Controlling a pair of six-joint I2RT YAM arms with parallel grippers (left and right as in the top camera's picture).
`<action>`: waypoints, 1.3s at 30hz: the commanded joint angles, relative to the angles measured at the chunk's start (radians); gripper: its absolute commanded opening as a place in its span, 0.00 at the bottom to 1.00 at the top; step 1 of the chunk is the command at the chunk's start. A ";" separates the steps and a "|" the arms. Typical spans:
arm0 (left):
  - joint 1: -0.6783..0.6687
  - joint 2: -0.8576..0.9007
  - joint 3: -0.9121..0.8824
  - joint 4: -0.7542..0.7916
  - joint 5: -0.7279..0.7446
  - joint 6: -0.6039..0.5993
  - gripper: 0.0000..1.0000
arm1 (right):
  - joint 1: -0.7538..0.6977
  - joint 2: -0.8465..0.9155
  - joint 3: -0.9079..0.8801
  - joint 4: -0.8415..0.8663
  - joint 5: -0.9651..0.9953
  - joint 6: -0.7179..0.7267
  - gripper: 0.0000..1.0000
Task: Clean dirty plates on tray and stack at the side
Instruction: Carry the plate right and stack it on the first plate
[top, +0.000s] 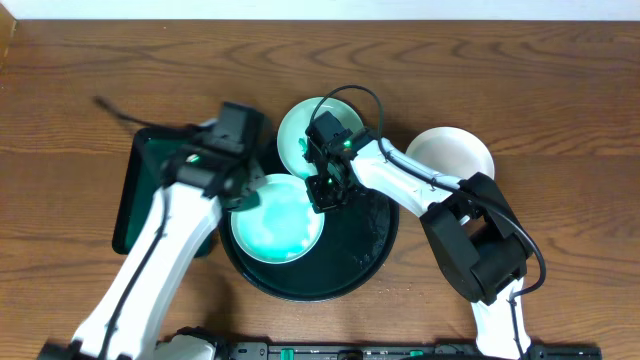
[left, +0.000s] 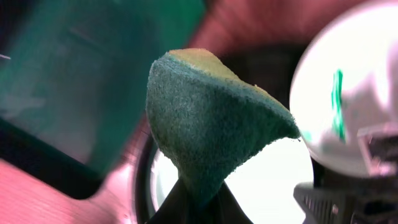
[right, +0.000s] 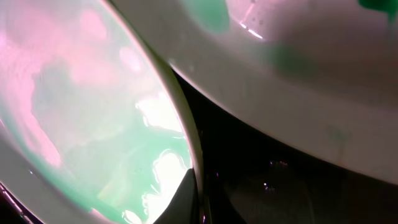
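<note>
A pale mint-green plate (top: 278, 225) with a teal smear lies on the left of the round black tray (top: 365, 250). My right gripper (top: 325, 192) is shut on its right rim, which also shows in the right wrist view (right: 194, 158). My left gripper (top: 243, 198) is shut on a green sponge (left: 211, 118) and holds it over this plate's left edge (left: 267, 180). A second mint-green plate (top: 300, 130) with a green mark (left: 337, 102) rests at the tray's back rim. A white plate (top: 455, 155) lies on the table to the right of the tray.
A rectangular dark-green tray (top: 140, 200) lies left of the black tray, partly under my left arm. The right arm's black cable (top: 365, 100) loops over the back plate. The table is brown wood.
</note>
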 joint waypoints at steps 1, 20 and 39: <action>0.083 -0.066 0.020 -0.013 -0.101 0.053 0.07 | 0.028 -0.037 -0.004 -0.009 -0.022 -0.076 0.01; 0.420 0.126 0.020 -0.001 0.394 0.248 0.07 | 0.389 -0.493 -0.004 -0.073 1.459 -0.150 0.01; 0.420 0.145 0.020 -0.003 0.394 0.253 0.07 | 0.089 -0.528 -0.003 -0.098 0.351 -0.122 0.01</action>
